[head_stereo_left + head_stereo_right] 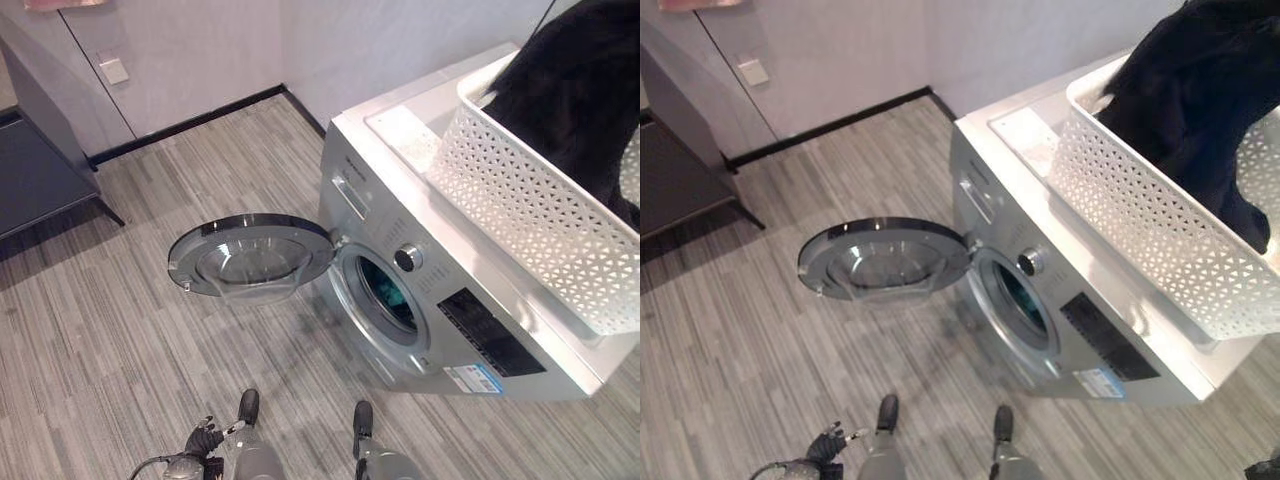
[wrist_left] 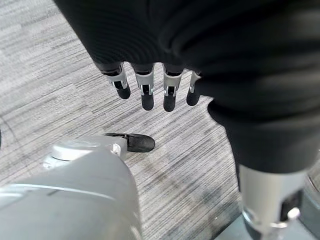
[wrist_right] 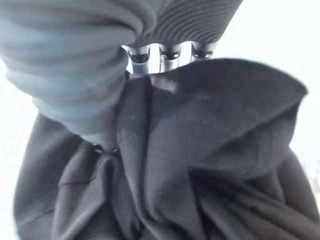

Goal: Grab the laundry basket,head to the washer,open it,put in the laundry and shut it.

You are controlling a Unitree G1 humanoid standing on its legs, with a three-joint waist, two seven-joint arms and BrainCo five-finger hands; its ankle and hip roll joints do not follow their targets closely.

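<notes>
The washer [image 1: 440,290] stands at the right of the scene with its round door [image 1: 250,255] swung fully open to the left, lying almost flat over the striped floor [image 1: 120,350]. Its drum opening [image 1: 388,296] faces near and left, and something teal shows inside, though what it is I cannot tell. The white basket [image 1: 1140,230] sits on top of the washer, toward its right end, and a dark garment [image 1: 1200,90] bulges up out of it at the far right.

In the right wrist view the right hand [image 3: 167,52] is pushed into that dark cloth: its fingers run down into the folds and the tips are hidden, but they have closed on the fabric. The left hand [image 2: 150,87] hangs low at the robot's left side over the floor, fingers straight, slightly apart and holding nothing.

Judging by how things lie, the basket has been fetched and brought to the washer, and the door is open. Loading is the step in hand: the garment is in the basket, not in the drum. Left to do is to lift the cloth clear of the rim, carry it down and left to the opening, push it in, repeat if more remains in the basket, then swing the door shut.
</notes>
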